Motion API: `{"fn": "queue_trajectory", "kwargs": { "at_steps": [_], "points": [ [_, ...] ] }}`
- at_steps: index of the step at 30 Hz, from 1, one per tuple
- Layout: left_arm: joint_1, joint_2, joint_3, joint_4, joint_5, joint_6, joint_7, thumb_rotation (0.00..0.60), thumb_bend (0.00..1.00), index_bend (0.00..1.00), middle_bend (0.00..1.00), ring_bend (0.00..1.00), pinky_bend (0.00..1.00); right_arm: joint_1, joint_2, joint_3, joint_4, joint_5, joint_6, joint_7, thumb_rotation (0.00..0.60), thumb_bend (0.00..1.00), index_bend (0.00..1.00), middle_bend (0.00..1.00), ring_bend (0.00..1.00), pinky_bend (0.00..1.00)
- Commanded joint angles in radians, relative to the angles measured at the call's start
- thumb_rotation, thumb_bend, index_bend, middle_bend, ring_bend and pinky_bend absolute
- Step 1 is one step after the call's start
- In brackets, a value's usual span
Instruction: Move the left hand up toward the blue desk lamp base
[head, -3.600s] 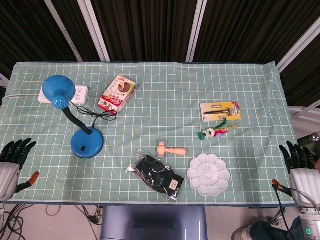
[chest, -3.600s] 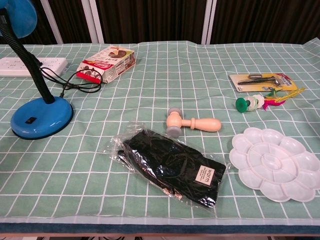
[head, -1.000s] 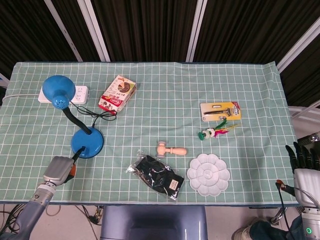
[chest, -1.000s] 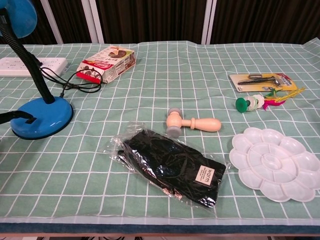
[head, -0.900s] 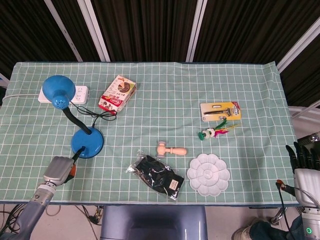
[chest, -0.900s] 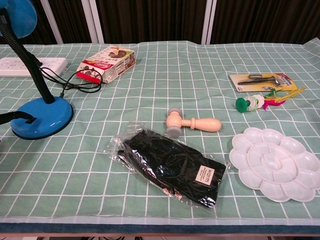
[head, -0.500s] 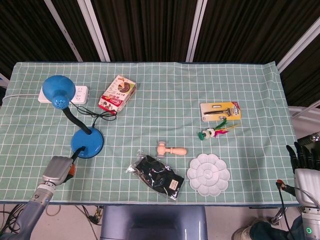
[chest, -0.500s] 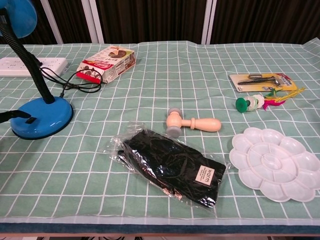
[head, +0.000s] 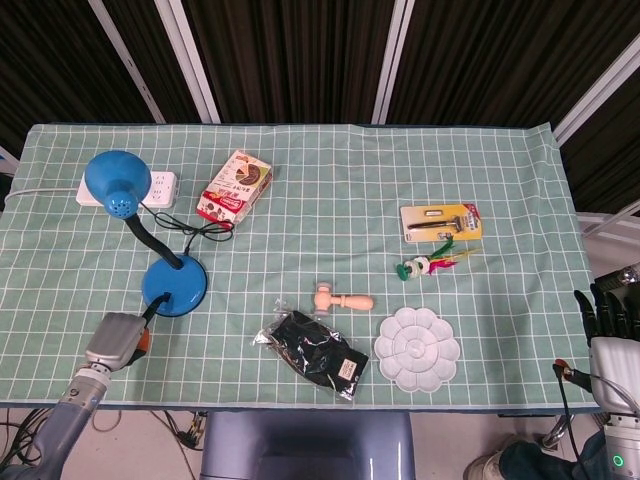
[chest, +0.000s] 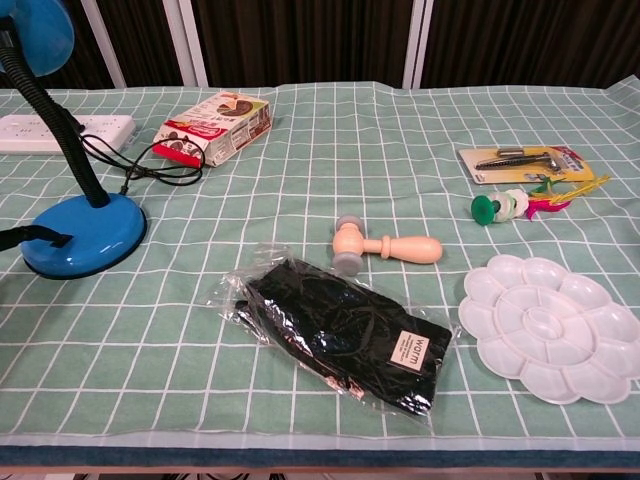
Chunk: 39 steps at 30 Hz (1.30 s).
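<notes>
Presently, the left hand (head: 120, 337) sits at the table's near-left edge, fingertips just reaching the blue desk lamp base (head: 174, 287); whether it grips cannot be told. Behind stand a power strip (head: 155, 186) and a snack box (head: 235, 186). Centre: wooden mallet (head: 342, 299), bagged black item (head: 315, 354). Right: paint palette (head: 417, 348), feathered toy (head: 430, 265), carded razor (head: 441, 221). The right hand (head: 610, 335) rests off the table edge, fingers extended, empty.

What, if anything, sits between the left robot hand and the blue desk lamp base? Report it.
Nothing visible does. The left robot hand sits just below-left of the round blue desk lamp base, its dark fingers already reaching the base's near edge. The black power cord lies on the far side.
</notes>
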<state>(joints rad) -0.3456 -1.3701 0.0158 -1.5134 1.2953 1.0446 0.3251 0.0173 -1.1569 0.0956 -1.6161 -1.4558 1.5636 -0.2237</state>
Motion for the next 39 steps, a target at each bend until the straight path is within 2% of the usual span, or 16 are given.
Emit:
{"fn": "queue_trajectory", "kwargs": {
  "at_steps": [1, 9, 20, 30, 34, 39],
  "points": [
    [-0.001, -0.001, 0.002, 0.001, -0.001, -0.001, 0.003, 0.6, 0.89, 0.03, 0.83, 0.84, 0.91, 0.0, 0.0, 0.0, 0.0, 0.0, 0.0, 0.0, 0.6, 0.15, 0.08, 0.05, 0.03, 0.0],
    [-0.004, -0.005, 0.009, 0.008, -0.009, -0.009, 0.012, 0.6, 0.89, 0.05, 0.83, 0.84, 0.91, 0.0, 0.0, 0.001, 0.0, 0.001, -0.001, -0.001, 0.6, 0.15, 0.08, 0.05, 0.03, 0.0],
    [-0.001, -0.011, 0.013, 0.017, -0.014, 0.001, 0.026, 0.6, 0.89, 0.17, 0.82, 0.84, 0.91, 0.0, -0.001, 0.0, 0.001, 0.001, -0.001, 0.0, 0.6, 0.15, 0.08, 0.05, 0.03, 0.0],
    [0.002, -0.027, 0.019, 0.042, -0.02, 0.006, 0.045, 0.6, 0.89, 0.2, 0.82, 0.84, 0.91, 0.0, -0.002, 0.001, 0.001, 0.002, -0.002, 0.0, 0.6, 0.15, 0.08, 0.05, 0.03, 0.0],
    [0.012, -0.023, 0.017, 0.031, 0.0, 0.049, 0.053, 0.6, 0.89, 0.19, 0.82, 0.84, 0.91, 0.001, -0.002, 0.001, 0.002, 0.002, -0.002, 0.0, 0.6, 0.15, 0.08, 0.05, 0.03, 0.0],
    [0.051, 0.001, 0.006, -0.024, 0.056, 0.182, 0.068, 0.6, 0.83, 0.18, 0.76, 0.78, 0.88, 0.001, -0.002, 0.001, 0.002, 0.002, -0.003, 0.0, 0.6, 0.15, 0.08, 0.05, 0.03, 0.0]
  ]
}}
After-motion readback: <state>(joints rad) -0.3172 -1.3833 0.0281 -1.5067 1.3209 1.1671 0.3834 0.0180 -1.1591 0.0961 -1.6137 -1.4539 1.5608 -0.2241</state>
